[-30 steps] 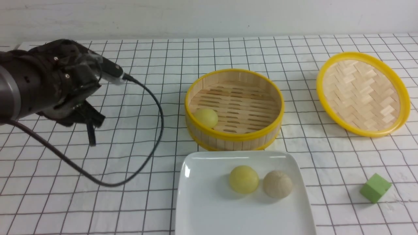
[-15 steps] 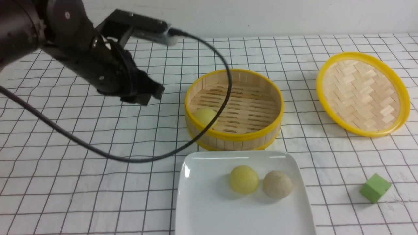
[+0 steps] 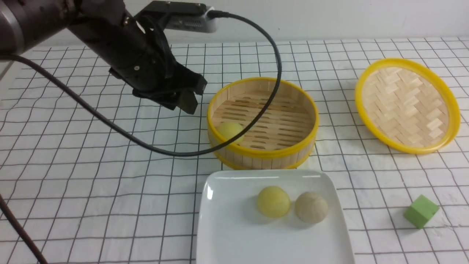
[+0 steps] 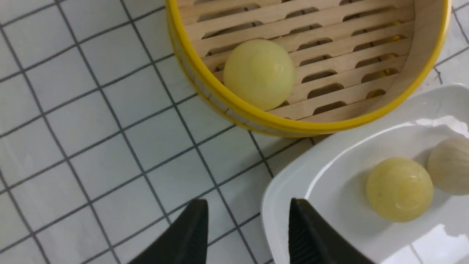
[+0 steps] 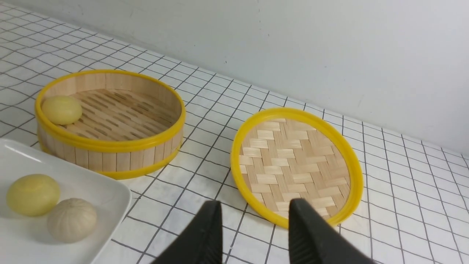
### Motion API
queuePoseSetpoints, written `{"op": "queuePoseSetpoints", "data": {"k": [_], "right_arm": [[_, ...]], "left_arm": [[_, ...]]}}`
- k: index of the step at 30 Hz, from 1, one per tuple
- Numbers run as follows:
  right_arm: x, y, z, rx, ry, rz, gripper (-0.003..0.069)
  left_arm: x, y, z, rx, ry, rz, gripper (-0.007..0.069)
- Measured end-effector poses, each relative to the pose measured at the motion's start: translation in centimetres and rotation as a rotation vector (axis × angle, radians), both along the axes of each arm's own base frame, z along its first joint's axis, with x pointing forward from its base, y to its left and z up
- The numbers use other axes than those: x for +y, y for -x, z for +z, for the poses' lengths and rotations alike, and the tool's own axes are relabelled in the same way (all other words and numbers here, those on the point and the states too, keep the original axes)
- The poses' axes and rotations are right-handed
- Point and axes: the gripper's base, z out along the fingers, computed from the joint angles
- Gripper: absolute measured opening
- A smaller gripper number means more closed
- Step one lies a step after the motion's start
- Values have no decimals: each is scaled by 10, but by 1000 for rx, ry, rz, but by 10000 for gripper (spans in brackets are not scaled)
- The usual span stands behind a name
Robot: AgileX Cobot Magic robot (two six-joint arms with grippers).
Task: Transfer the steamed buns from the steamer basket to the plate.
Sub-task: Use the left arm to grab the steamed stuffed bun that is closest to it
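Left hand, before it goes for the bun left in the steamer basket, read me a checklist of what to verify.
1. Left hand open and empty: ok.
2. Last bun uncovered in the steamer basket: ok.
3. Lid off, lying apart from the basket: ok.
4. Plate has bare room beside the plated yellow bun and beige bun: ok.
5. Hand above the last bun: not ok, it hangs beside the basket.
6. Cable clear of the basket: cannot tell.
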Motion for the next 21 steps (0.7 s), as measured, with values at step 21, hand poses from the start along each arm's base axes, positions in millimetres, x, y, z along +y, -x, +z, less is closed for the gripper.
{"op": "queuePoseSetpoints", "data": {"k": [21], "right_arm": [[0,0,0,3,-7,4,276]], "left_arm": [[-24,-33,-30,4,122,-63,425]]}}
